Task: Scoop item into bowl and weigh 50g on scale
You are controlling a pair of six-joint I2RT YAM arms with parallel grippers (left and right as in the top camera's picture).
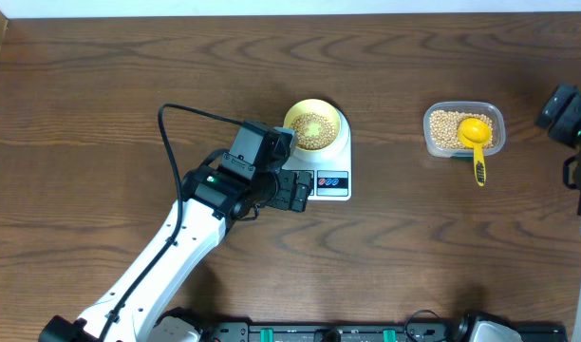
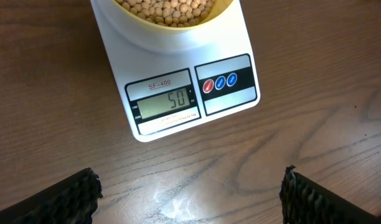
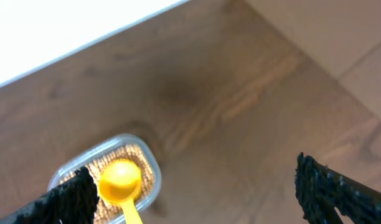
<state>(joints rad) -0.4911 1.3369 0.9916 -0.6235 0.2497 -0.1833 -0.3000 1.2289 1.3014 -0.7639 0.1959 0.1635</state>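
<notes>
The white scale (image 2: pixel 225 46) has a small screen (image 2: pixel 165 102) on its front, and the screen shows 50. Just above the screen, small letters say SF-400. The tiny print under the screen is too small to read.

Wooden table (image 1: pixel 101 76) with scale (image 1: pixel 334 182), clear tub (image 1: pixel 427 131)

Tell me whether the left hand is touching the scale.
Apart. The left wrist view shows bare table between the open left hand's fingers and the scale's front edge.
</notes>
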